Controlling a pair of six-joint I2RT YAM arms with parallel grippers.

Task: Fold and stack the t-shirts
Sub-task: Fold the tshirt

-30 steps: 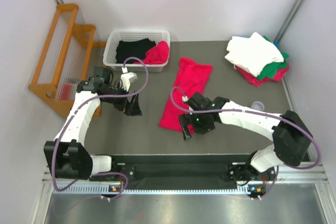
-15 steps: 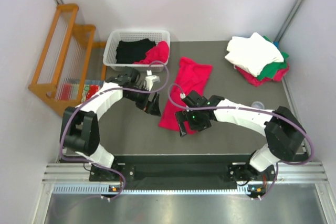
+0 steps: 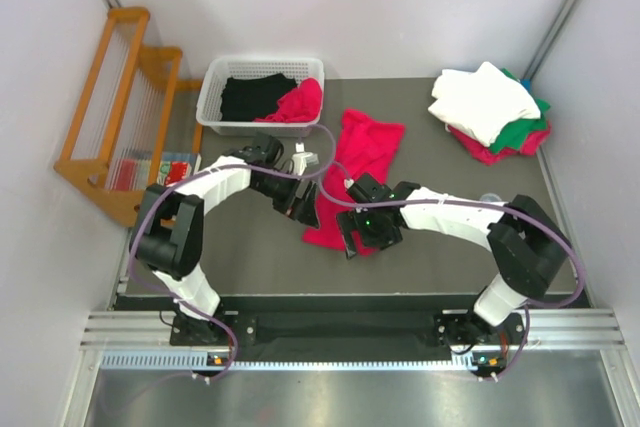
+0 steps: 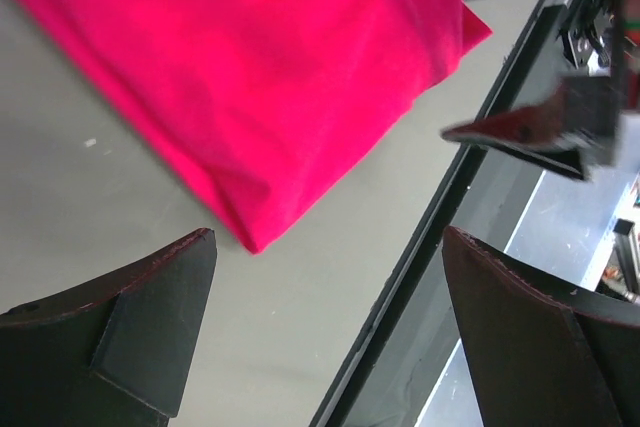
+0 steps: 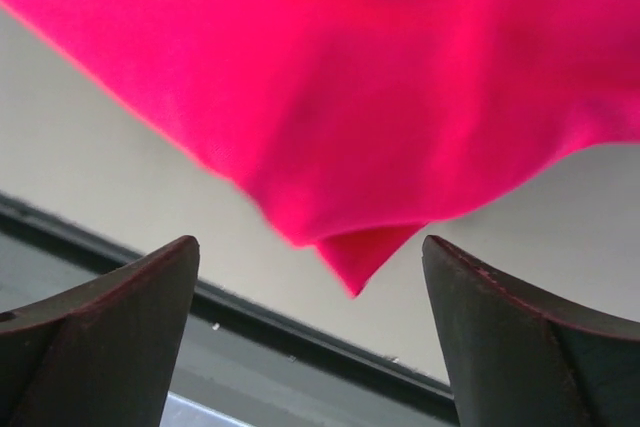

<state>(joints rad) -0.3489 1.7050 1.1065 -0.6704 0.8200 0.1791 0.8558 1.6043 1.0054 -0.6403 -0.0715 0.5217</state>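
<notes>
Both sets of jaws spread wide, nothing pinched between them. Left gripper (image 3: pixel 303 205) hovering at the left side of the crimson t-shirt (image 3: pixel 352 172), just at its near left corner; through the left wrist camera, dark fingers (image 4: pixel 150 322) framing that folded corner (image 4: pixel 255 237) with bare table showing beneath. Right gripper (image 3: pixel 360 239) poised over the near hem of the same shirt; in the right wrist view, fingers (image 5: pixel 110 337) either side of a pointed red corner (image 5: pixel 355 257), the table's dark near edge right behind it. Crimson shirt lying as a long strip in the middle of the table (image 3: pixel 250 257), running from near the far edge toward the near edge, slightly rumpled at the far end. Both arms bent inward, meeting at the shirt's near end. Out at the far right corner, a stack of folded shirts (image 3: pixel 488 112), white on top, green and red peeking out below. At the far left corner, a white basket (image 3: pixel 215 97) holding a black shirt (image 3: pixel 250 95) and a red shirt (image 3: pixel 300 102). Off the left edge, a wooden rack (image 3: pixel 110 97).
</notes>
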